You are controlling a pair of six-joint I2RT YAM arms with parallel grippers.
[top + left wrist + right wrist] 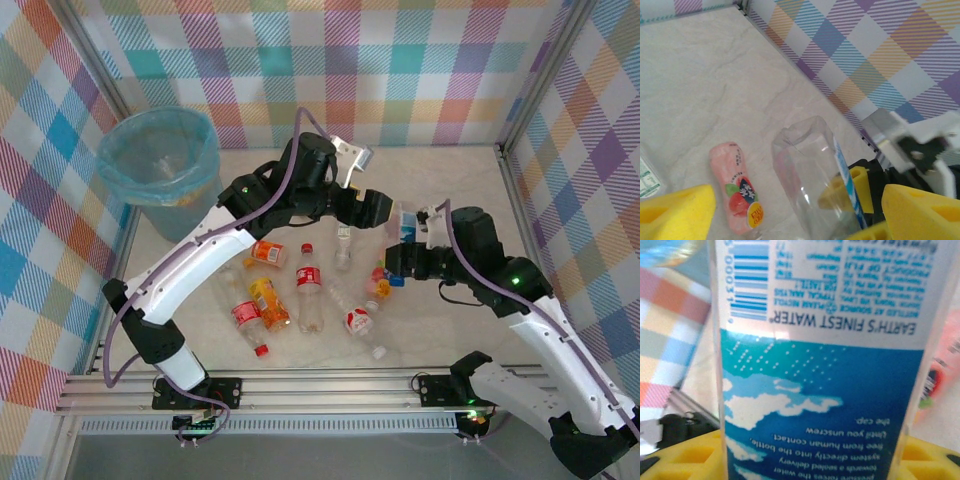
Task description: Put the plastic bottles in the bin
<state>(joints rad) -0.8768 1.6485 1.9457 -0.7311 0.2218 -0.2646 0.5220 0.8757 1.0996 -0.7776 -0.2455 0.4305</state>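
Right pincer point(412, 232) clamped the blue-label bottle point(825, 390) above the surface, well apart from the bin point(112, 170). Left pincer point(800, 215) stood wide, just short of it. Risk: bottle could drop if right released before left closed.

Two matching arms here: the left arm point(190, 255) is a long white curved shell between chunky black joints, with a thin purple cable point(296, 130) trailing along it. The right arm point(560, 340) looks the same, with a small green light point(515, 280) glowing. Blocky yellow fingers point(675, 212) sit up front.

Top camera looks down over the whole table point(455, 180); both wrist cameras closely share one blue-labelled bottle point(810, 172) point(825, 365).
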